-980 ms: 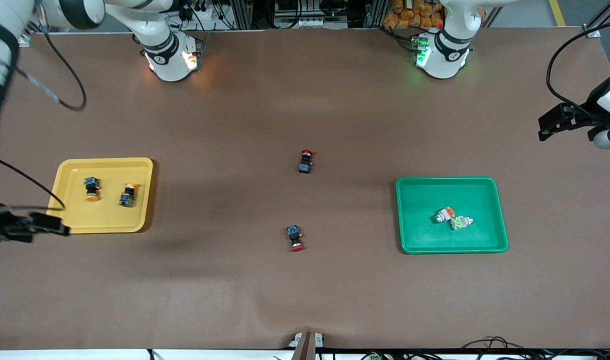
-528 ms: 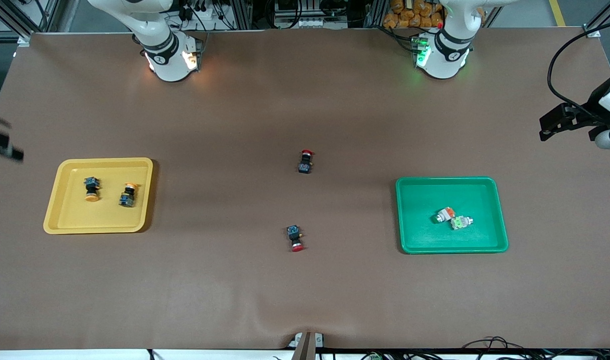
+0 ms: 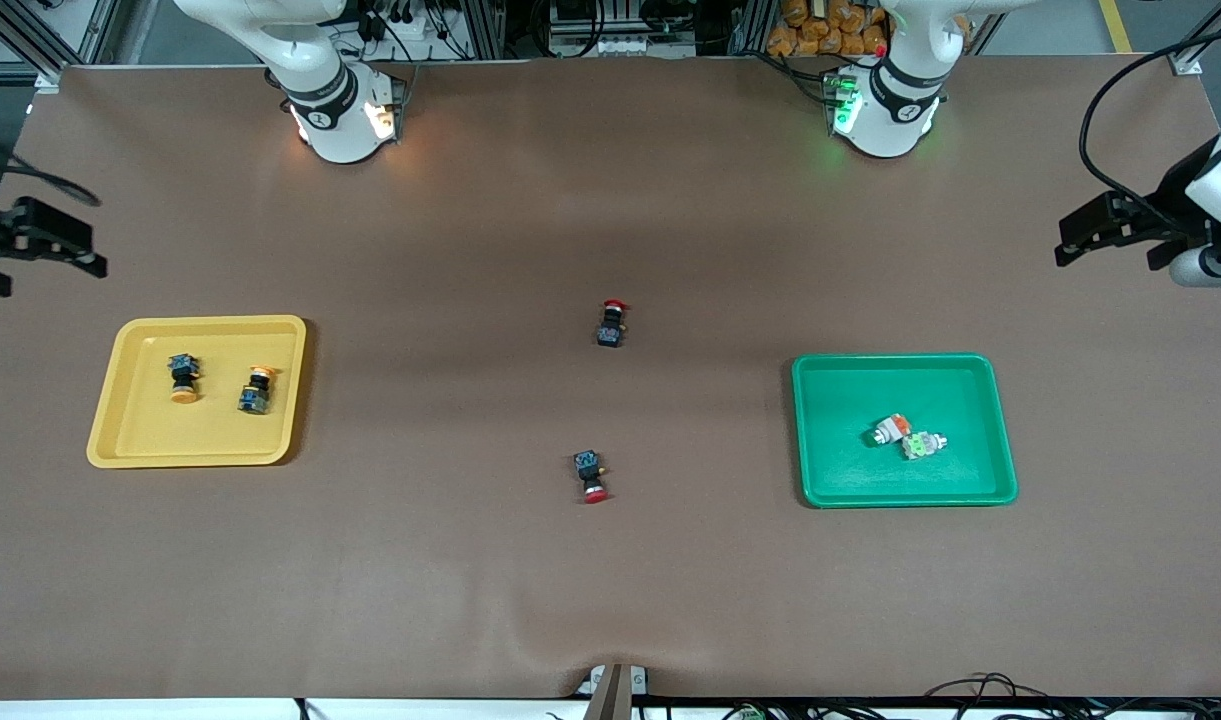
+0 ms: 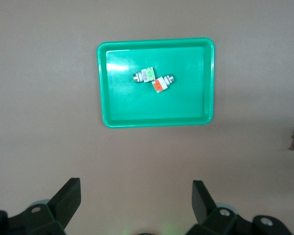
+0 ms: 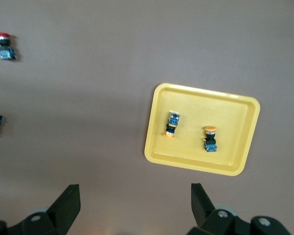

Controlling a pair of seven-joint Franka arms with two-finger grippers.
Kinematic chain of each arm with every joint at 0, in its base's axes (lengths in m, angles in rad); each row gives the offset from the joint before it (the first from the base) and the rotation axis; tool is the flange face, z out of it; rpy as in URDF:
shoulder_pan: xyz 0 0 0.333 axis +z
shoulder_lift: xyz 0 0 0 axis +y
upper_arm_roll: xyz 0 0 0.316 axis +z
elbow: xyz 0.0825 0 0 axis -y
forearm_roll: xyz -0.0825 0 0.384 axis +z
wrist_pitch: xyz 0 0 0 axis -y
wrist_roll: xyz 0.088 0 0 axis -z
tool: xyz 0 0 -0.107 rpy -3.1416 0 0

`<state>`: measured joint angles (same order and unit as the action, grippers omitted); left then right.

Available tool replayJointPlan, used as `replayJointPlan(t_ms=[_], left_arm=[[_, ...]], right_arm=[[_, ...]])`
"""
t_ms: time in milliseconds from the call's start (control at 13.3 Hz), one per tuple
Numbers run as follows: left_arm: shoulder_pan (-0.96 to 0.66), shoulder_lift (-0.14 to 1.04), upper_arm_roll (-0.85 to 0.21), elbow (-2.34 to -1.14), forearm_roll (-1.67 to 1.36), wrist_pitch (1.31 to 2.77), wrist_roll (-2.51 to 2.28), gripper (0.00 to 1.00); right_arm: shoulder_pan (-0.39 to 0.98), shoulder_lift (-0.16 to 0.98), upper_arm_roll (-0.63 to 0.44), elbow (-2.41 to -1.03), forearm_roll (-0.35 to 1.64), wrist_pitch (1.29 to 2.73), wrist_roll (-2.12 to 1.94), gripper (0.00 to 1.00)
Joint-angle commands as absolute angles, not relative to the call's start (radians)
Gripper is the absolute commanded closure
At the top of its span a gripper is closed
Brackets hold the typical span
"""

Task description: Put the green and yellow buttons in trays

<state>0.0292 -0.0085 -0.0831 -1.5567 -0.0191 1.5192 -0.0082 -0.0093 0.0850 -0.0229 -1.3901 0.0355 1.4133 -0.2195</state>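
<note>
Both grippers (image 3: 1080,240) (image 3: 65,245) open, raised well apart from button-filled trays (image 3: 905,495) (image 3: 190,455)

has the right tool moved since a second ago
Yes. The right tool was nearer the front camera than the yellow tray's middle; now it is open, farther than the tray.

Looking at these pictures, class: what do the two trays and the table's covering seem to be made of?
Yellow tray and green tray: probably moulded plastic, smooth and slightly glossy; the green one shows a light glare in the left wrist view. Table covering: matte brown sheet, perhaps paper or fabric, lying flat and smooth.
</note>
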Motion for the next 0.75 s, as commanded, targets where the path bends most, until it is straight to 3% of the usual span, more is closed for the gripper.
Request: replayJointPlan(t_ms=[0,679], left_arm=[[0.037,-0.067,-0.090,-1.592,-0.034,1.493,0.002,0.00],[0.035,-0.064,-0.091,-1.562,-0.031,1.483,0.005,0.00]], right_arm=[[-0.018,-0.052,-0.005,-1.598,0.014,1.453,-0.207,0.00],[-0.018,-0.011,0.041,-1.496,-0.058,1.447,-0.224,0.00]])
